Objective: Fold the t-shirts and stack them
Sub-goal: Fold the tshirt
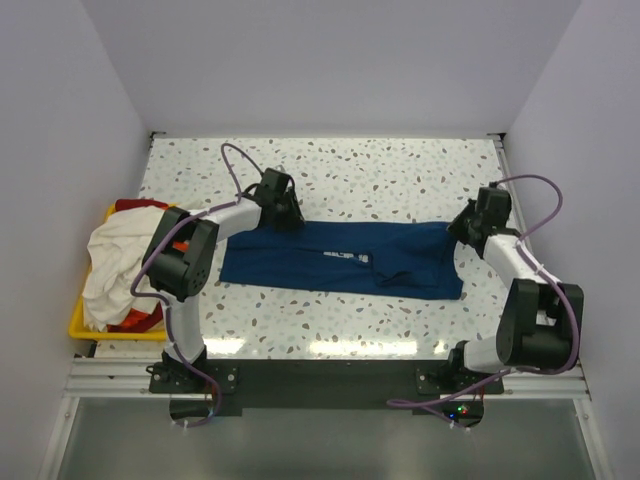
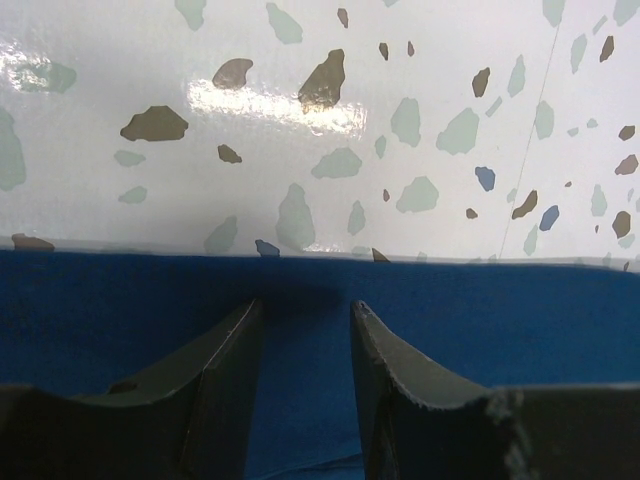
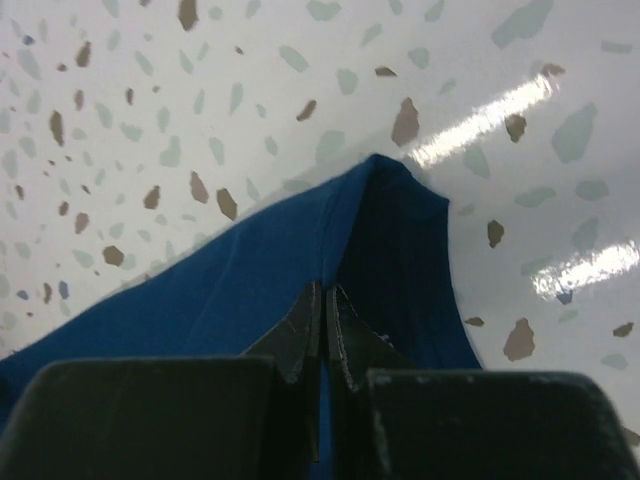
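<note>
The navy shirt (image 1: pixel 340 258) (image 2: pixel 500 320) (image 3: pixel 250 290) lies spread flat across the middle of the tabletop (image 1: pixel 380 170), long axis running left to right, with a small white print near its centre.

Left jaws: positioned over the back edge of the navy shirt, about a third of the way in from its left end. They stand apart, one finger (image 2: pixel 225 370) on each side of a flat strip of cloth, and grip nothing.

Right jaws: positioned at the right end of the navy shirt. They are closed tight on a pinch of the cloth, which rises to a peaked fold just beyond the fingertips (image 3: pixel 300 325).

A yellow bin (image 1: pixel 75 325) sits at the left edge of the tabletop. It contains a white shirt (image 1: pixel 115 260) heaped over a red shirt (image 1: pixel 140 320).
</note>
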